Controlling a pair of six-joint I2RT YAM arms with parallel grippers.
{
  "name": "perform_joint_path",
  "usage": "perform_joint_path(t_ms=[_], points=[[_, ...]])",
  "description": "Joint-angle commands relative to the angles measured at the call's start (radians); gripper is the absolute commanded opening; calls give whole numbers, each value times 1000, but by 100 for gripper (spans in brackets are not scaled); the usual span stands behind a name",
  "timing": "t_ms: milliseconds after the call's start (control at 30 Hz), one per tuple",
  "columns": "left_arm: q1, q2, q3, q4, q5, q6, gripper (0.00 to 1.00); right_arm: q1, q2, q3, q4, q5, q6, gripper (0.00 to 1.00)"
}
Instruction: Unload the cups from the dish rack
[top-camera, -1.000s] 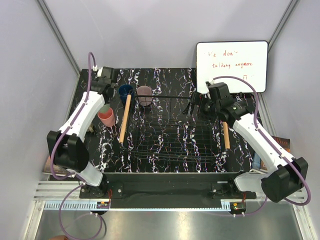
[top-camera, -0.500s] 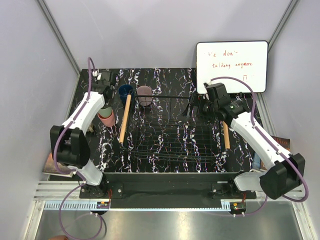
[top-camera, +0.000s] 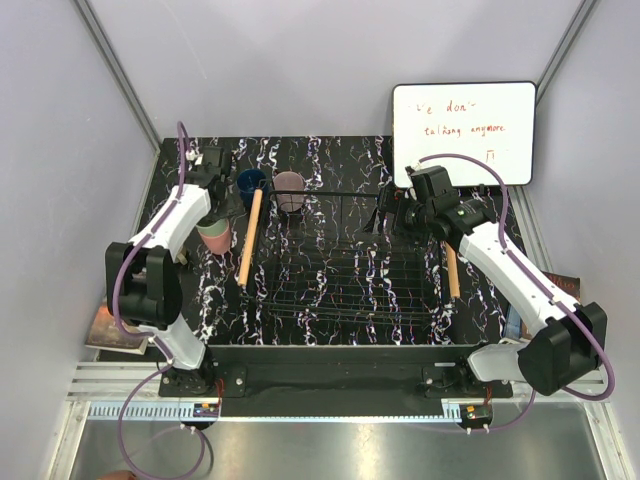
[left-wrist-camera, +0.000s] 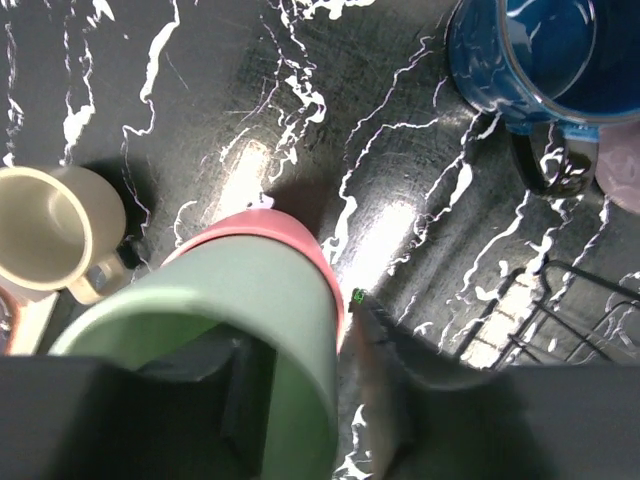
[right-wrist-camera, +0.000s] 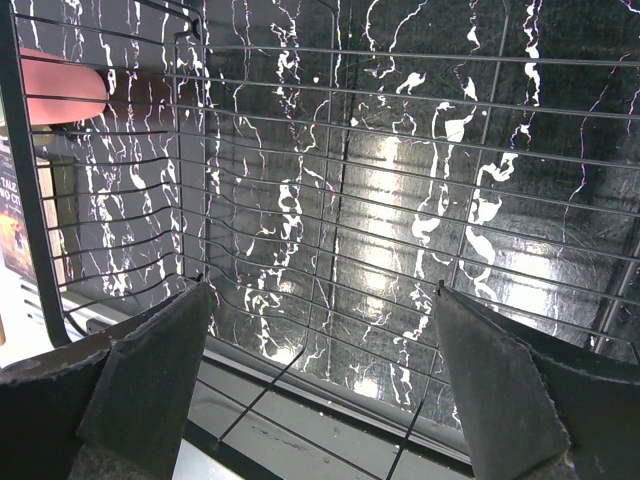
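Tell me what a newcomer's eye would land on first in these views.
The mint green cup nested in the pink cup, left of the dish rack, draws the eye, the left gripper with its jaws straddling the green wall. The right gripper hangs open over bare wire at the rack's far right. The dark blue cup and mauve cup stand by its far left corner.
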Motion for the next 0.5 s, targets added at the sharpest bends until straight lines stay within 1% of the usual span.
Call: perform_joint_path(t_ms=[0, 33, 67, 167, 267, 467], points=[[5, -36, 38, 30, 7, 0, 59, 2, 11, 33, 18, -3, -19, 100], [5, -40, 41, 27, 5, -1, 64, 3, 13, 33, 18, -4, -19, 100], [5, -47, 45, 24, 5, -4, 71, 3, 14, 33, 18, -4, -19, 100], [5, -75, 61, 16, -4, -9, 78, 3, 13, 35, 18, -7, -19, 100], [4, -115, 78, 4, -21, -17, 82, 3, 13, 38, 18, -7, -19, 100], [-18, -260, 146, 21, -31, -46, 86, 3, -5, 47, 21, -4, -23, 100]])
